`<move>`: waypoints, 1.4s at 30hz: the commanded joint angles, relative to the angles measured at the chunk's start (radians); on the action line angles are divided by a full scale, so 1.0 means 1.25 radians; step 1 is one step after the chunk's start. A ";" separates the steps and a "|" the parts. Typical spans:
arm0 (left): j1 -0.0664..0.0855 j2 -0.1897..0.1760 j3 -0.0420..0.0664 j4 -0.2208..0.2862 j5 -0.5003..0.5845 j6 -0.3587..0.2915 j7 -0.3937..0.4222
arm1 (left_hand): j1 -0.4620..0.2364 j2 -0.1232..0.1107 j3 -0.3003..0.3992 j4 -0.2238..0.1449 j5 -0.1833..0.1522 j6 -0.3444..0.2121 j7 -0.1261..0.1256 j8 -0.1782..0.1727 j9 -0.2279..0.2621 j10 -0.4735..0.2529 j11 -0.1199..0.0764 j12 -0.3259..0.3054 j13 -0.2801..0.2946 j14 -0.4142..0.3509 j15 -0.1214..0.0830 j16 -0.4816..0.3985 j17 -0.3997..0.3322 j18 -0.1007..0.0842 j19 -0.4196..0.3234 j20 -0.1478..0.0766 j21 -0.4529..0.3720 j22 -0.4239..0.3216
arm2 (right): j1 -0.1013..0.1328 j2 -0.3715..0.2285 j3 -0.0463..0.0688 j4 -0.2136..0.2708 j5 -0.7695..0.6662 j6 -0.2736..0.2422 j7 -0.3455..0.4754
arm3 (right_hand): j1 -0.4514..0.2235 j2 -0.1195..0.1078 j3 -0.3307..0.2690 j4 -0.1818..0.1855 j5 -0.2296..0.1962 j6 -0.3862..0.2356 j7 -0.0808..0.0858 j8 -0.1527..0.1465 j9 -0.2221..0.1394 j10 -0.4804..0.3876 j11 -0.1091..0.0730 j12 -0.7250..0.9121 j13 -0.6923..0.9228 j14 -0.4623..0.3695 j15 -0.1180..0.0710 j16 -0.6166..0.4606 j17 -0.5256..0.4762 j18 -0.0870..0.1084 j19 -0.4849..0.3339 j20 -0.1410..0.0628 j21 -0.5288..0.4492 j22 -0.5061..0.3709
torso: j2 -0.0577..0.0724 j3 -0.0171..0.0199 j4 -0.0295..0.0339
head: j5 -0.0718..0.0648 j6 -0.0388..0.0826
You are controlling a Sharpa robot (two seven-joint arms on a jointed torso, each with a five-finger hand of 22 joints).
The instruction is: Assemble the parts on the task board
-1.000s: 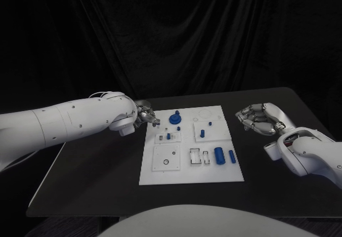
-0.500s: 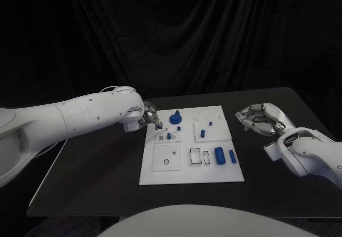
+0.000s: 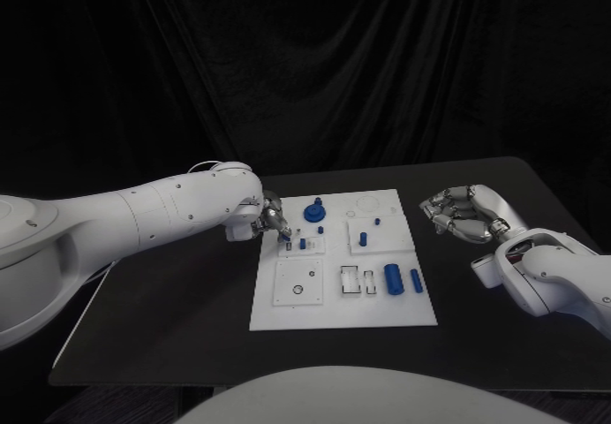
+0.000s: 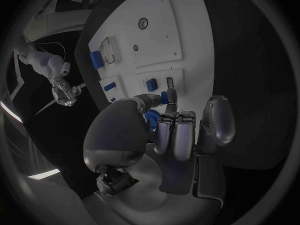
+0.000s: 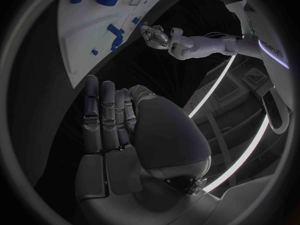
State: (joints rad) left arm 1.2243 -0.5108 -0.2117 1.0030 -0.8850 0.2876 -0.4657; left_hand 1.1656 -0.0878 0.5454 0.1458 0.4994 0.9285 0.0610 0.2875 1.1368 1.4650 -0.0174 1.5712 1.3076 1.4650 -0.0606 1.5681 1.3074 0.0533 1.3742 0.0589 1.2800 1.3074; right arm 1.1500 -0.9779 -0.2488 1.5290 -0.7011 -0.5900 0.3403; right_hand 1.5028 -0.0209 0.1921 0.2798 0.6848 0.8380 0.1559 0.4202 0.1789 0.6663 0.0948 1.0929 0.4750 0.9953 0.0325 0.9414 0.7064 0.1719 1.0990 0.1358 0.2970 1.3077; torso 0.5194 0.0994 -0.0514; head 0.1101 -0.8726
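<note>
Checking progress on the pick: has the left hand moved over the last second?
Yes. The left hand has crept toward the right, from just off the board's left edge to over that edge, near the small blue parts.

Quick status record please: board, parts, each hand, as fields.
board: white task board lying flat in the middle of the black table
parts: blue pieces on the board, the largest a cylinder near its right edge; a knob-like piece at the far end
left hand: over the board's far left corner, a small blue part pinched at its fingertips
right hand: off the board to its right, above the table, fingers curled, holding nothing
</note>
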 commanded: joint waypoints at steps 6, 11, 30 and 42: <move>-0.018 0.003 0.001 -0.009 -0.004 0.010 -0.006 | 0.001 0.012 0.013 -0.018 -0.002 -0.006 0.000 -0.003 0.000 0.085 0.007 0.000 0.211 0.085 0.006 0.002 0.211 0.016 -0.007 -0.001 -0.002 0.133 | -0.002 0.001 0.001 0.000 -0.004 0.000 -0.006 | 0.008 0.001 0.005 0.000 0.004 -0.006 0.001 0.004 -0.001 -0.006 -0.001 -0.004 -0.001 0.002 0.000 0.004 -0.001 0.006 0.005 0.000 0.006 0.018 | 0.000 0.0004 -0.0001 | 0.001 0.000; -0.021 0.000 0.001 -0.008 -0.004 0.004 -0.001 | 0.001 0.013 0.014 -0.019 -0.001 -0.005 0.000 -0.003 0.000 0.085 0.007 0.000 0.211 0.085 0.006 0.002 0.211 0.016 -0.007 -0.001 -0.002 0.133 | -0.002 0.001 0.001 0.000 -0.004 0.000 -0.006 | 0.008 0.001 0.005 0.000 0.004 -0.006 0.001 0.004 -0.001 -0.006 -0.001 -0.004 -0.001 0.002 0.000 0.004 -0.001 0.006 0.005 0.000 0.006 0.018 | 0.000 0.0005 0.0000 | 0.002 0.000; -0.024 -0.003 0.001 0.007 -0.004 -0.010 0.024 | 0.000 0.013 0.013 -0.021 -0.001 -0.004 0.000 -0.003 0.000 0.085 0.008 0.000 0.211 0.085 0.007 0.002 0.211 0.017 -0.009 -0.001 -0.006 0.131 | -0.002 0.002 0.001 -0.001 -0.004 0.002 -0.008 | 0.008 0.001 0.005 0.000 0.004 -0.006 0.001 0.004 -0.001 -0.006 -0.001 -0.004 -0.001 0.002 0.000 0.004 -0.001 0.006 0.005 0.000 0.006 0.018 | -0.001 0.0004 0.0001 | 0.000 0.000; -0.026 0.002 0.001 0.006 -0.004 -0.011 0.026 | 0.000 0.013 0.013 -0.022 -0.001 -0.004 0.000 -0.003 0.000 0.085 0.008 0.000 0.211 0.085 0.007 0.002 0.211 0.017 -0.010 0.000 -0.007 0.131 | -0.002 0.002 0.001 0.000 -0.004 0.002 -0.008 | 0.008 0.001 0.005 0.000 0.004 -0.006 0.001 0.004 -0.001 -0.006 -0.001 -0.004 -0.001 0.002 0.000 0.004 -0.001 0.006 0.005 0.000 0.006 0.018 | -0.001 0.0006 0.0001 | 0.000 0.000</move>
State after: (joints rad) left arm 1.1957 -0.5112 -0.2116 1.0096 -0.8917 0.2781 -0.4522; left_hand 1.1665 -0.0792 0.5430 0.1427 0.4938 0.9221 0.0673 0.2865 1.1363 1.4677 -0.0146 1.5712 1.3076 1.4650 -0.0606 1.5681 1.3074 0.0695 1.3671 0.0589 1.2760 1.3073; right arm 1.1499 -0.9754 -0.2487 1.5274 -0.7011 -0.5897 0.3398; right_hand 1.5027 -0.0209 0.1921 0.2798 0.6848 0.8380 0.1559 0.4202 0.1790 0.6663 0.0948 1.0929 0.4753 0.9954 0.0325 0.9410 0.7066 0.1719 1.0991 0.1358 0.2970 1.3073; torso 0.5188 0.1000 -0.0512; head 0.1101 -0.8726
